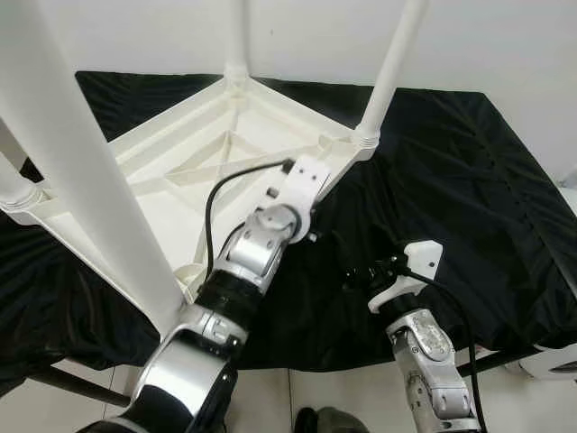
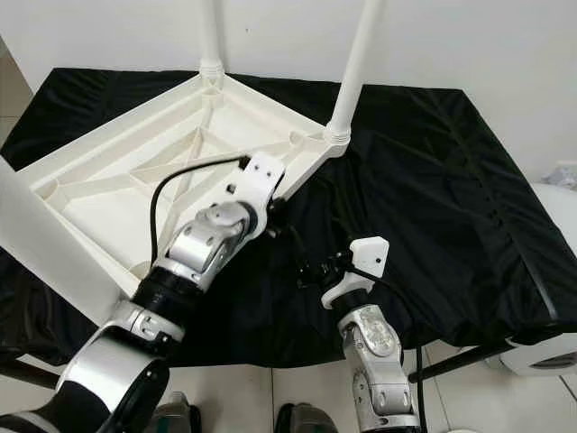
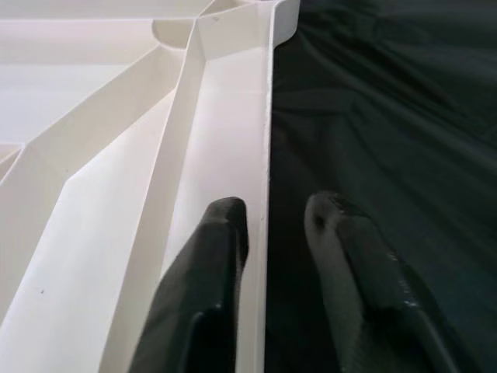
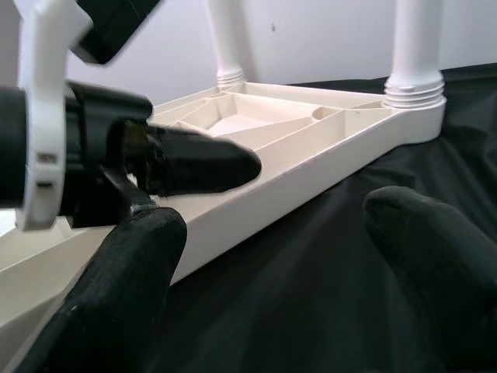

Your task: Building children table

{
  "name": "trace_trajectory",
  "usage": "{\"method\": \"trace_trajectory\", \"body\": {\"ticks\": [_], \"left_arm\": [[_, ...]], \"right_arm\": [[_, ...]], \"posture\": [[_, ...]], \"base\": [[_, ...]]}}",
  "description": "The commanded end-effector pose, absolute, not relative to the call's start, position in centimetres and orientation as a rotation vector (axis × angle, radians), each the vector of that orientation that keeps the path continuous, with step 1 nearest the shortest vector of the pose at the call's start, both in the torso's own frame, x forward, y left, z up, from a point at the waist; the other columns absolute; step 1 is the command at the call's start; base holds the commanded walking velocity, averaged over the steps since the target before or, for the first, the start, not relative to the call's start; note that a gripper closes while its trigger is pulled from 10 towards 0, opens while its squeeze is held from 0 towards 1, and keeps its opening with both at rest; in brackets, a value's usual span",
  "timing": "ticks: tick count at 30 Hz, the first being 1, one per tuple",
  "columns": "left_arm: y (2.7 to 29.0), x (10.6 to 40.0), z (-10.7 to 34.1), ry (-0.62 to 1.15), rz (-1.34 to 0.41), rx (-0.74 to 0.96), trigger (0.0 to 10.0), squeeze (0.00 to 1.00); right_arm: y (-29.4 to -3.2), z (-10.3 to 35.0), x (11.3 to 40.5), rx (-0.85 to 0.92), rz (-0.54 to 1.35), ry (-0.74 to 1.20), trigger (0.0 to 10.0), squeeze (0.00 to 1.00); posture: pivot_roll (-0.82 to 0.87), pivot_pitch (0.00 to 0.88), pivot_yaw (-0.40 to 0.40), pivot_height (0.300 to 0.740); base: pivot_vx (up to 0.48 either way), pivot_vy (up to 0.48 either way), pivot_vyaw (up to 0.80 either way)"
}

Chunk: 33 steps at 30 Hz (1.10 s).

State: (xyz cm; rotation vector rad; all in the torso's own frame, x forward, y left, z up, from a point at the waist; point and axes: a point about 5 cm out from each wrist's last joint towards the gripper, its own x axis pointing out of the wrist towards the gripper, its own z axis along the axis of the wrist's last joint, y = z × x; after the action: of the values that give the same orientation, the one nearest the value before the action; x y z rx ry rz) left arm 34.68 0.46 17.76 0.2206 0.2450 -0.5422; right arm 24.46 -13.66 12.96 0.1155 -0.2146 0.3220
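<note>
- The white plastic table top [image 2: 135, 180] lies upside down on a black cloth [image 2: 433, 180], with its ribbed underside facing up.
- The ribs divide the underside into shallow open compartments; nothing lies in them.
- 2 white legs stand upright in the far corner sockets: one leg [image 2: 210, 32] at 12 o'clock and another leg [image 2: 356, 54] at about 1 o'clock. A third leg [image 1: 81, 171] rises very close to the camera at about 9 o'clock.
- The left gripper [image 3: 272, 225] is at the edge of the table top. Its 2 black fingers [image 3: 206, 264] are slightly apart, one on the inner side of the rim wall and one on the outer side over the cloth; I cannot tell if they press it.
- The right gripper [image 4: 272, 256] hovers over the cloth, near the same edge, at about 5 o'clock. Its fingers are wide apart and hold nothing.
- The cloth covers a low surface; behind it is a plain white wall [image 2: 469, 36], and below is a pale tiled floor [image 2: 261, 388].
</note>
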Motion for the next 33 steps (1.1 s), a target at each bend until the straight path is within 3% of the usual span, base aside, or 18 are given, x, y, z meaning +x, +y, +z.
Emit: {"method": "trace_trajectory", "body": {"ticks": [1, 9, 22, 33], "left_arm": [[0.2, 34.5, 17.7, 0.241, -0.572, 0.230, 10.0, 0.00], [0.4, 33.7, 18.8, 0.167, -0.647, 0.245, 10.0, 0.00], [5.4, 28.0, 16.9, 0.206, -0.849, 0.423, 10.0, 0.00], [7.8, 26.1, 17.5, 0.236, -0.831, 0.431, 10.0, 0.00]], "right_arm": [[-13.8, 12.5, 24.4, 0.110, 0.310, -0.195, 10.0, 0.00], [-13.8, 12.5, 24.5, 0.105, 0.306, -0.194, 10.0, 0.00], [-13.9, 12.3, 25.1, 0.087, 0.268, -0.187, 10.0, 0.00], [-13.8, 12.3, 25.4, 0.079, 0.275, -0.191, 10.0, 0.00]], "posture": [[-0.03, 0.057, -0.030, 0.740], [-0.02, 0.054, -0.032, 0.740], [0.01, 0.047, -0.037, 0.740], [0.01, 0.049, -0.041, 0.740]], "base": [[0.000, 0.000, 0.00], [0.000, 0.000, 0.00], [0.000, 0.000, 0.00], [0.000, 0.000, 0.00]]}}
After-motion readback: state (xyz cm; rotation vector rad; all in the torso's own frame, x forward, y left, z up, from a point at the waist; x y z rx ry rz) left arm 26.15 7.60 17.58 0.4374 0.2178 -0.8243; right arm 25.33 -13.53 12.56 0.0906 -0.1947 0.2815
